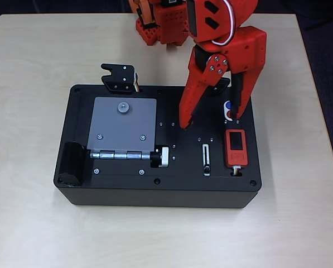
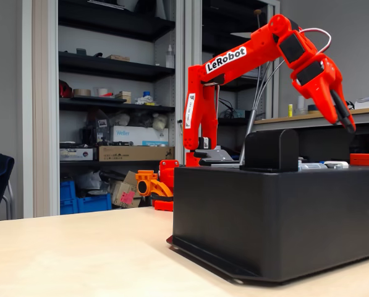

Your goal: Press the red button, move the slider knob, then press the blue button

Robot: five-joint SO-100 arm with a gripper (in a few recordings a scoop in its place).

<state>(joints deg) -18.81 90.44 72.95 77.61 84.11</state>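
Wood table (image 1: 38, 61), black box (image 1: 127, 192): gripper (image 1: 211, 120) spread open, straddling btn plate near box's right edge, red button (image 1: 228, 110) half-hidden; risk: finger hits blue button (image 1: 228, 104) instead.

A pale wooden table (image 1: 32, 67) carries a black box (image 1: 155, 192) mid-table and the red arm base (image 1: 160, 25) at its far edge.

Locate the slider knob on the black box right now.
In the overhead view the slider knob sits near the lower end of its white-rimmed slot, on the right part of the black box, just left of the red rectangular device.
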